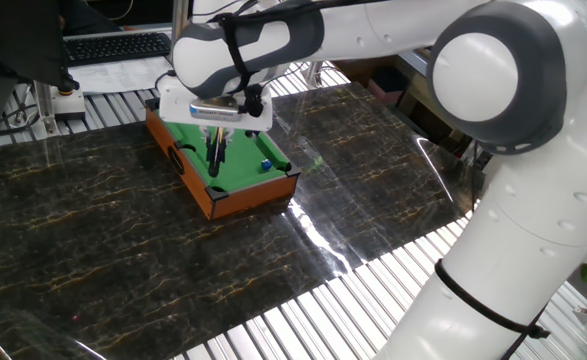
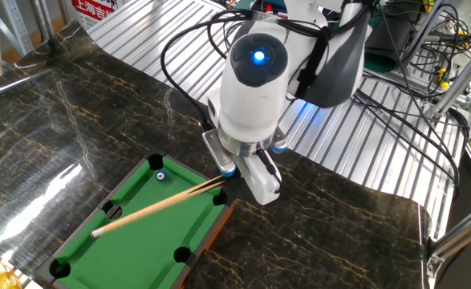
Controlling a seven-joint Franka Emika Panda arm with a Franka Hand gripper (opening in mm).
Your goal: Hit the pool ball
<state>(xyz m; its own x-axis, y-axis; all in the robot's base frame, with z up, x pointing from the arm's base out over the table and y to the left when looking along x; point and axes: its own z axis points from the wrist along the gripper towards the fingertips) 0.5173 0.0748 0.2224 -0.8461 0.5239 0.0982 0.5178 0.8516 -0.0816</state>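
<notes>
We see our single white Franka arm with grey joint bands (image 1: 493, 90) reaching from its base at the right of one fixed view, its upper link stretched leftward and toward the far side. The rounded white wrist housing (image 1: 235, 50) hangs at the end of that reach, pointing straight down. Below it sits the white two-finger gripper (image 1: 214, 150), its fingers (image 1: 211, 152) directed downward and drawn close together, pinched on something thin. From the other fixed view the wrist shows a lit blue ring (image 2: 257, 57) on top, black cables looping behind it, and the gripper (image 2: 229, 181) tucked beneath, largely hidden by the wrist body.
</notes>
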